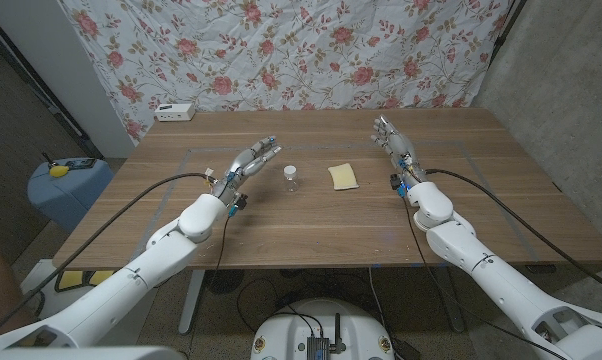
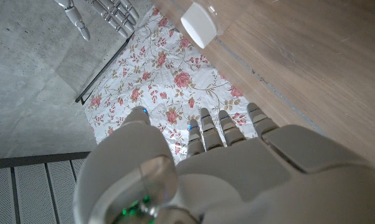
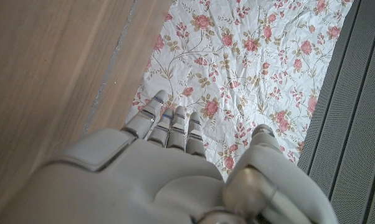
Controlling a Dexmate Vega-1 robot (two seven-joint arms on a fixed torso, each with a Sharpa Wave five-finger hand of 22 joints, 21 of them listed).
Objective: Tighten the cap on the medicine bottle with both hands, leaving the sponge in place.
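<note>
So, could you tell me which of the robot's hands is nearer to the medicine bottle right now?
The left hand. It hovers open just beside the medicine bottle, apart from it. The right hand is open farther off, beyond the sponge, which lies between it and the bottle.

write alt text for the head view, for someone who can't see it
A small clear medicine bottle with a white cap stands mid-table on a wooden table, a yellow sponge lying apart to its right. The robot's left hand hovers open just left of the bottle; the right hand is open beyond the sponge, in front of a floral cloth.
</note>
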